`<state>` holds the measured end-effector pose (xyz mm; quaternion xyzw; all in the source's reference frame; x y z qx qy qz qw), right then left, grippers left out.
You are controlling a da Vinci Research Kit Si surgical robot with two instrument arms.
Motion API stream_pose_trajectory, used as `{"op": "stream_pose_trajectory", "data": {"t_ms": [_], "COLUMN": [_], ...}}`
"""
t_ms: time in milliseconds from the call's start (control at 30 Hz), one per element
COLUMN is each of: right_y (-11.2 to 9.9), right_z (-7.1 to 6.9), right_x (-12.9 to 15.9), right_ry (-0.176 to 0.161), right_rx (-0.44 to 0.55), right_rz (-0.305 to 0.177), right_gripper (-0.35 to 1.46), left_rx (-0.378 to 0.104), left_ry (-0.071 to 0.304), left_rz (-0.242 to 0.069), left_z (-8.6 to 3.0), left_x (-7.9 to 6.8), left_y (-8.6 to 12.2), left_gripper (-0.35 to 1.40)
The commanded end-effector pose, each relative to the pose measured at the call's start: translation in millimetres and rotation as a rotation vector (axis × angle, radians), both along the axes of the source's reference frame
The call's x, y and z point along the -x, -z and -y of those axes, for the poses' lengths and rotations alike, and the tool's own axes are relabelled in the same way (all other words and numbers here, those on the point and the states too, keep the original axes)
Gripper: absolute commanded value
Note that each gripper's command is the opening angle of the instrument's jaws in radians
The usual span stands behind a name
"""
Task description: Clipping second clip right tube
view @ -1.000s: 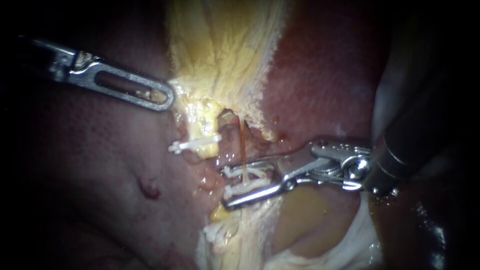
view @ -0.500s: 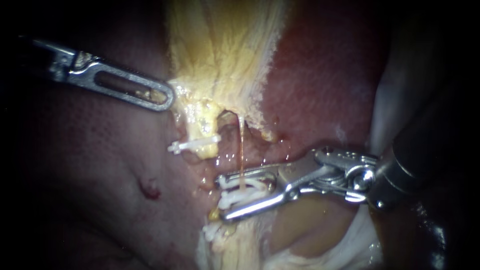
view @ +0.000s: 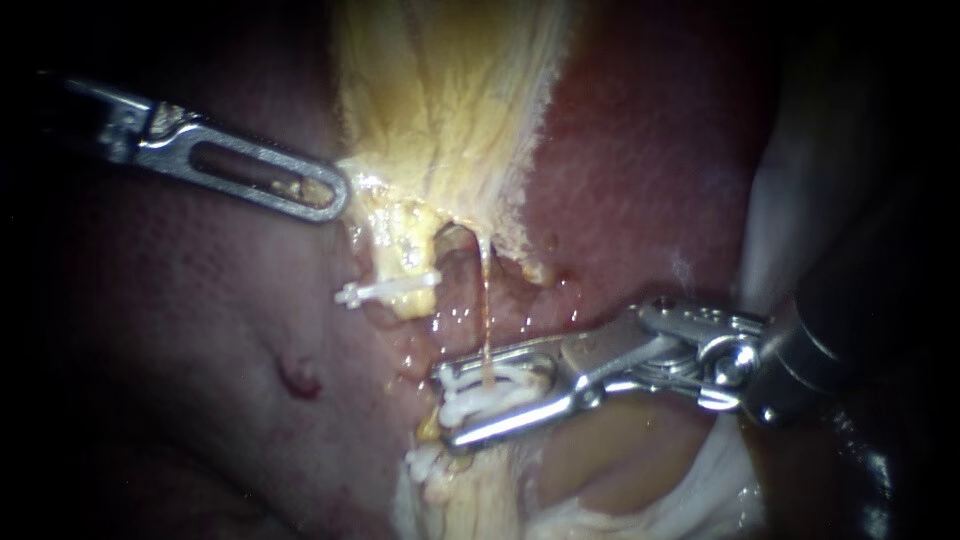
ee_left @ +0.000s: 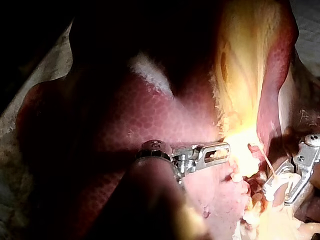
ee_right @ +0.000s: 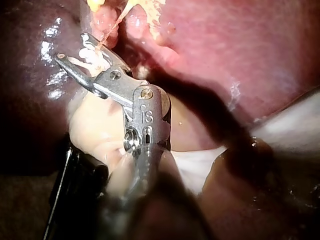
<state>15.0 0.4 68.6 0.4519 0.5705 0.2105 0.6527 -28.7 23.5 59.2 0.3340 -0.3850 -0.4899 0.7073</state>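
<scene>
A thin amber tube (view: 485,300) hangs from the yellow gallbladder tissue (view: 450,100) down into a white clip (view: 485,390). My right instrument (view: 442,400) comes in from the right, and both of its jaws hold that clip, which straddles the tube. The right wrist view shows the same clip (ee_right: 92,59) in my right instrument (ee_right: 72,47). My left instrument (view: 335,195) lies at the upper left, its windowed jaws shut on the yellow tissue's edge. It also shows in the left wrist view (ee_left: 226,149).
One white clip (view: 390,290) sits on yellow tissue left of the tube; another white clip (view: 425,462) lies below the right jaws. Dark red liver (view: 200,330) spreads to the left and upper right. Pale tissue (view: 620,450) bulges under the right instrument.
My right instrument has slid a little down the tube with the clip in its jaws, and its shaft has drawn back to the right. The left instrument has stayed still.
</scene>
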Motion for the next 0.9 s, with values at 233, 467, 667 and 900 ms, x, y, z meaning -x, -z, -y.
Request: {"op": "stream_pose_trajectory", "data": {"t_ms": [233, 467, 667, 900], "right_y": [-0.2, -0.3, -0.2, -0.5], "right_z": [-0.1, -0.2, -0.1, -0.2], "right_x": [0.5, 0.9, 1.0, 1.1], "right_ry": [0.057, 0.047, 0.06, 0.061], "right_rx": [-0.003, -0.018, -0.019, -0.024], "right_rz": [-0.034, -0.018, -0.023, -0.021], "right_gripper": [-0.35, -0.35, -0.35, -0.35], "left_rx": [0.0, 0.0, 0.0, 0.0], "left_ry": [0.0, 0.0, 0.0, 0.0], "left_rz": [0.0, 0.0, 0.0, 0.0], "left_z": [-0.1, 0.0, -0.1, 0.0], "left_x": [0.0, 0.0, 0.0, -0.1], "left_y": [-0.1, -0.1, -0.1, -0.1], "left_gripper": [-0.35, -0.35, -0.35, -0.35]}}
